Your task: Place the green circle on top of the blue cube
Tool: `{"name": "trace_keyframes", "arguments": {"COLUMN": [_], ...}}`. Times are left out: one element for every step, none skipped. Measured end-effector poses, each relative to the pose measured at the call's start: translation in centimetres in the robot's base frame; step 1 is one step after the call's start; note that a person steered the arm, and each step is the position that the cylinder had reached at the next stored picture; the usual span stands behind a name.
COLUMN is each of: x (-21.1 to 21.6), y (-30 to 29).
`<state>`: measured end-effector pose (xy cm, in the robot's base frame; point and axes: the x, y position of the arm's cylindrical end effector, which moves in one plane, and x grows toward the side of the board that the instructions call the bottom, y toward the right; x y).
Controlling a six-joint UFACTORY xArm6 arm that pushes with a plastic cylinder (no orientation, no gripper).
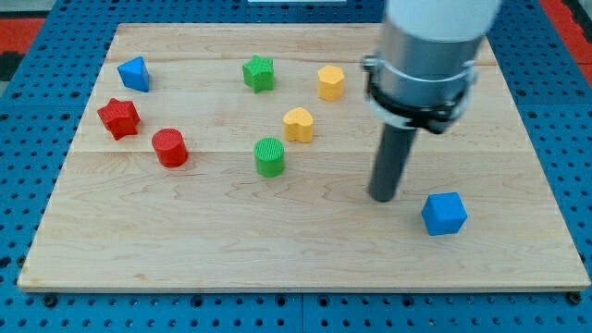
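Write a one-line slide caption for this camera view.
My tip rests on the wooden board between the green circle and the blue cube, nearer the cube.

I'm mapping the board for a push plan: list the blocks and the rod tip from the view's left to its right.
Red star block → blue triangular block → red cylinder → green star block → green cylinder → yellow heart block → yellow hexagonal block → my tip → blue cube.
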<state>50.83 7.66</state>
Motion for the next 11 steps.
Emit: {"name": "trace_keyframes", "arguments": {"x": [0.3,1.2,0.7,-0.4,-5.2,-7.0,-5.6,-4.4,-1.6,-2.6,-2.5], "y": [-3.1,-3.8,-9.7,-17.6,-16.9,-7.9,-1.8,-6.3,-2.7,3.6,4.3]}}
